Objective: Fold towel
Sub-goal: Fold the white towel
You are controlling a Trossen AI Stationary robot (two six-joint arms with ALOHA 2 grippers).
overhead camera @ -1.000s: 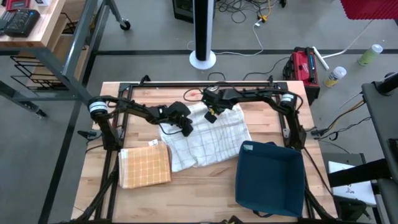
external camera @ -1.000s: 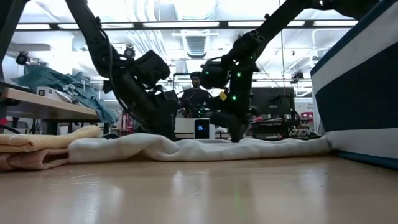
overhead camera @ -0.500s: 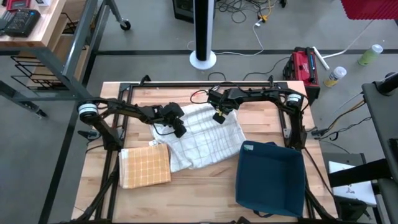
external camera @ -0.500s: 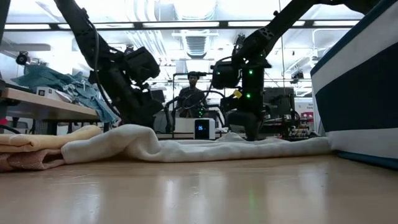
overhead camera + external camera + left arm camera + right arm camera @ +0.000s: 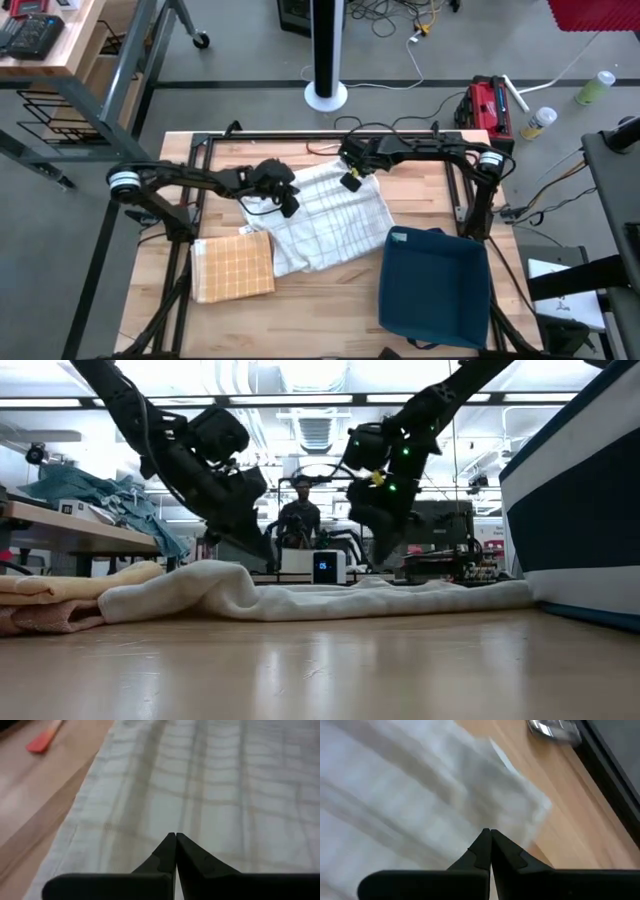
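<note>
A white towel with a thin grey grid (image 5: 330, 215) lies spread on the wooden table, a low hump (image 5: 215, 582) at its left end. My left gripper (image 5: 289, 207) is shut and hangs a little above the towel's far left part (image 5: 225, 780). My right gripper (image 5: 349, 183) is also shut and hovers over the towel near its far right corner (image 5: 540, 802). In the low view both sets of fingers, left (image 5: 268, 563) and right (image 5: 378, 558), are clear of the cloth. Nothing shows between either pair of fingers.
A folded orange checked towel (image 5: 232, 268) lies at the near left, beside the white one. A dark blue bin (image 5: 435, 290) stands at the near right. A small red object (image 5: 42, 742) lies on the bare wood by the towel's far edge. A person stands beyond the table (image 5: 300, 520).
Both grippers, shut throughout, have risen off the towel. The left one has drawn back toward the table's left edge, and the right one toward the far right. The towel stays on the table; its hump now sits farther to the left.
</note>
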